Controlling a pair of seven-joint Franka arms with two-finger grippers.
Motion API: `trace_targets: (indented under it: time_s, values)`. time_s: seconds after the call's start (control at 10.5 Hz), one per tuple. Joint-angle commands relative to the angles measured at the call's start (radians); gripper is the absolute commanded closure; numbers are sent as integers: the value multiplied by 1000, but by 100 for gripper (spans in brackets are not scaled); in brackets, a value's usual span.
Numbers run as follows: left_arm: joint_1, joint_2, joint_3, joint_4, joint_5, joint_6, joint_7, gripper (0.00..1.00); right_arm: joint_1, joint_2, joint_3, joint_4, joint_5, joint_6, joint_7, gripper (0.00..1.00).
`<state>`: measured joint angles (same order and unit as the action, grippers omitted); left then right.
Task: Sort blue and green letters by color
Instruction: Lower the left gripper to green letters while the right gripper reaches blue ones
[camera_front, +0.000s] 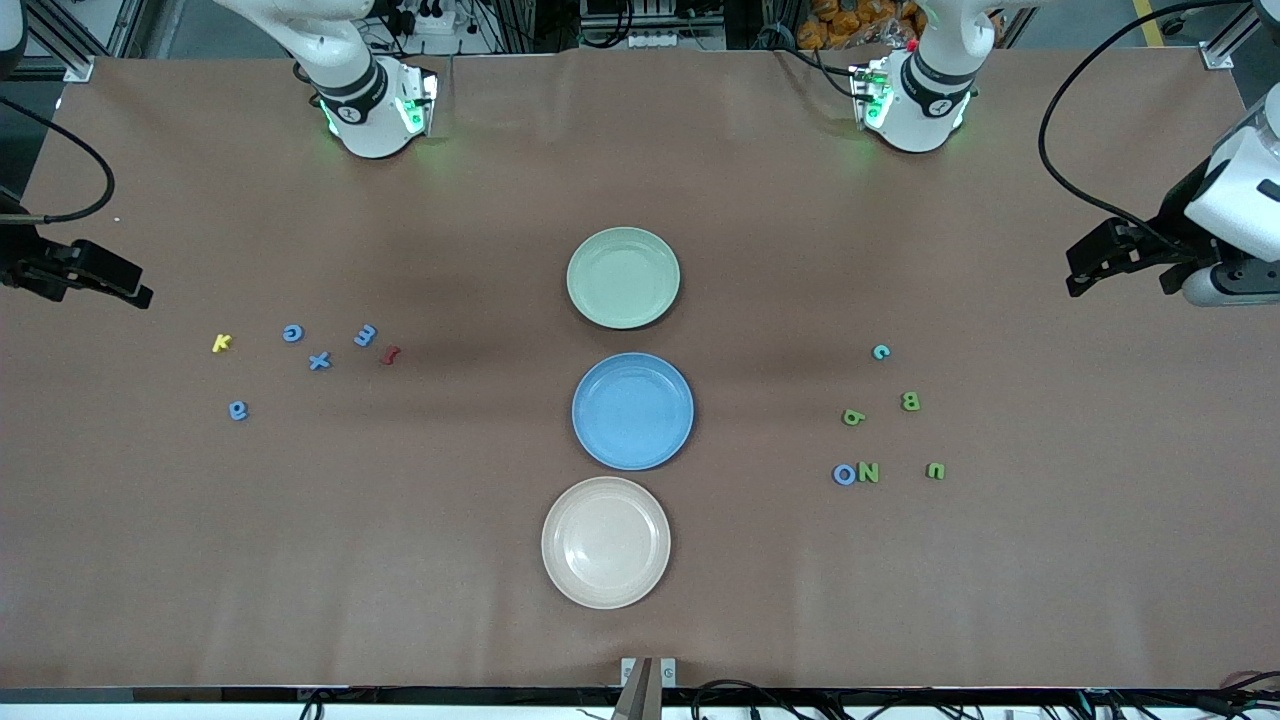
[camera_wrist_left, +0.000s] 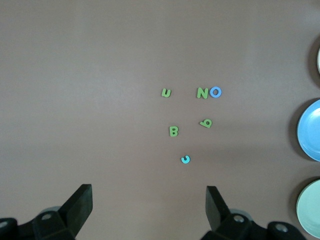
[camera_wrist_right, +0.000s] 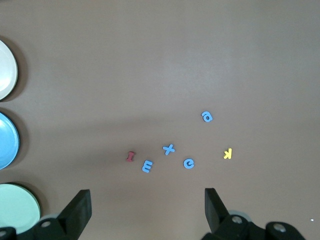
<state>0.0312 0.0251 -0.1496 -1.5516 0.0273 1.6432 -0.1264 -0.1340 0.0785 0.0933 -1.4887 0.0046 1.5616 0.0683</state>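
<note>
Both arms wait wide of the action. The left tool (camera_front: 1085, 268) hangs over bare tabletop (camera_front: 640, 640) at its own end, jaws spread and empty; the right tool (camera_front: 125, 285) mirrors it at the other end, spread and empty too.

Nothing sorted yet. Three plates line the middle: green plate (camera_front: 623, 277) farthest from the front camera, blue plate (camera_front: 632, 410) next, cream plate (camera_front: 605, 542) nearest, all bare.

Toward the right arm's end lie four blue letters (camera_front: 319, 361), with a yellow letter (camera_front: 221, 343) and a dark red letter (camera_front: 391, 354) mixed in. Toward the left arm's end sit four green letters (camera_front: 910, 401), a blue O (camera_front: 844, 474) touching a green N (camera_front: 868, 472), and a c (camera_front: 880, 351) that looks more teal than blue; hard to call.

These should be light, stiff and low, likely to skid if nudged, so pinch across a narrow stroke from straight above. Most stand well apart with open room around; the O and N pair is the tight spot. No tabletop edge is near any letter.
</note>
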Motion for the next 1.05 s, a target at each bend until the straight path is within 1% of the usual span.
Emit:
trace_targets:
  time_s: [0.0, 0.29, 0.48, 0.57, 0.76, 0.86, 0.95]
  values:
    - [4, -14, -13, -7, -1, -17, 25, 0, -6, -3, 3, 1, -11, -6, -1, 0]
    - [6, -1, -15, -13, -12, -11, 24, 0, -6, -2, 2, -1, -11, -6, -2, 0]
    - [6, 53, -15, -27, -21, 19, 25, 0, -12, -2, 2, -1, -11, -6, -7, 0]
    - [4, 73, -13, -69, -21, 83, 25, 0, -13, 3, 2, -1, -9, -5, -8, 0]
    - [3, 93, -13, -215, -20, 258, 25, 0, -15, 18, -6, -1, -11, -9, -31, 0]
    - [3, 120, -13, -244, -17, 298, 24, 0, -18, 36, -6, -2, -11, -6, -48, 0]
    - [3, 160, -13, -251, -11, 316, 11, 0, -41, 61, -6, -4, -9, -2, -89, 0]
